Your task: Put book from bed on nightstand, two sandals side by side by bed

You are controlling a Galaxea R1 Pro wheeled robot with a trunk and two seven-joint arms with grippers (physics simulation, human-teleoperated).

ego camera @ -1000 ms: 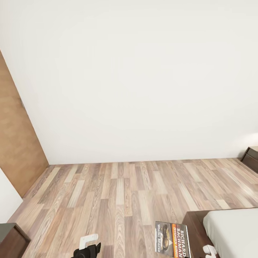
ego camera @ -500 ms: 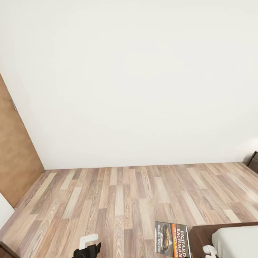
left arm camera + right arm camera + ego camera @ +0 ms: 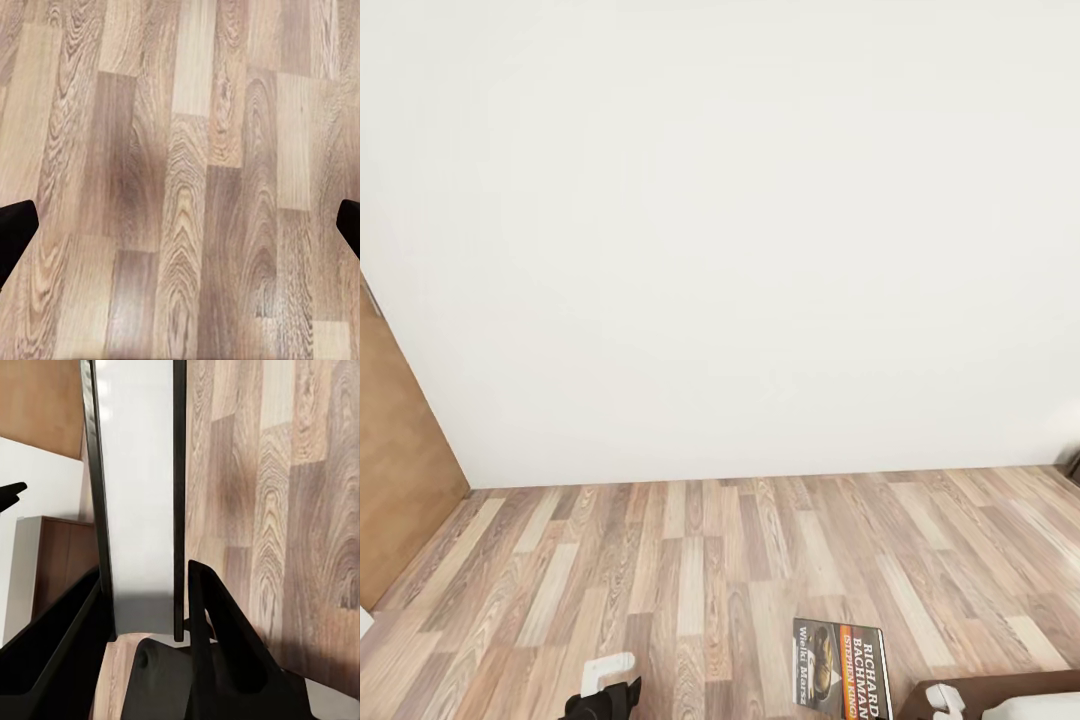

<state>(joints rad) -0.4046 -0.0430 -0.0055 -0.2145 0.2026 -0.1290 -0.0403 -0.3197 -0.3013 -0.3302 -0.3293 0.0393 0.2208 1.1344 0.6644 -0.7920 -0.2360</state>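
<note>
Right hand: two dark fingers clamped on the book, one on each face of it, seen from the right wrist; in the head view a white part of this hand sits just beside the book's lower right corner.
Book: held upright above the floor, cover toward the head camera; dark cover, orange band, white block lettering reading RICHARD BACHMAN. From the right wrist it appears edge-on, its pale page block running between two thin dark cover edges.
Left hand: low above the floor, well apart from the book on its left; white and black parts visible in the head view. From the left wrist, two dark fingertips stand far apart at opposite sides with bare floor between them: fingers spread, holding nothing.
Floor: wood planks in mixed light and dark tones, beneath both hands and beyond the book as far as the wall.
Bed: a corner of dark brown frame with a strip of pale mattress, just right of the book.
Wall: plain white, rising behind the floor, far beyond the book.
Wooden panel: brown, flat, upright, far left of the book, meeting the wall.
</note>
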